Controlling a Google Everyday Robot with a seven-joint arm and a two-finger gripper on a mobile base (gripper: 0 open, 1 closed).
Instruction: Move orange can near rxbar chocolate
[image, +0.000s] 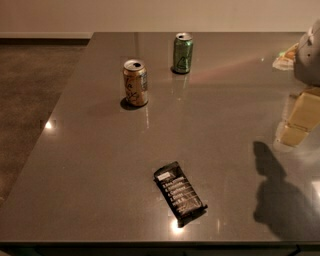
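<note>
The orange can (135, 82) stands upright on the far left part of the worktop (90, 185), its long axis vertical and its silver top with the dark drinking hole facing up. The dark script runs down the side toward the camera and the small bluish patch shows on its right flank. The gripper (299, 122) is far off to the can's right, at the right edge of the view and a little nearer the camera, well apart from the can, with bare worktop between them. It shows only as pale yellowish blocks under a grey-white part of the arm, and it is fully open; neither the can nor the bar is in its hold. The rxbar chocolate (180, 194) lies flat close to the near edge of the worktop, well apart from the orange can and to the can's near right. Its long axis runs on a slant, with the white-label end toward the far left and the other end toward the near right. A green can (183, 52) stands upright near the orange can, behind it and to its right, not touching. A dark shadow (274, 192) falls on the worktop below the gripper, right of the bar. Brown floor (30, 100) lies beyond the worktop's left edge.
</note>
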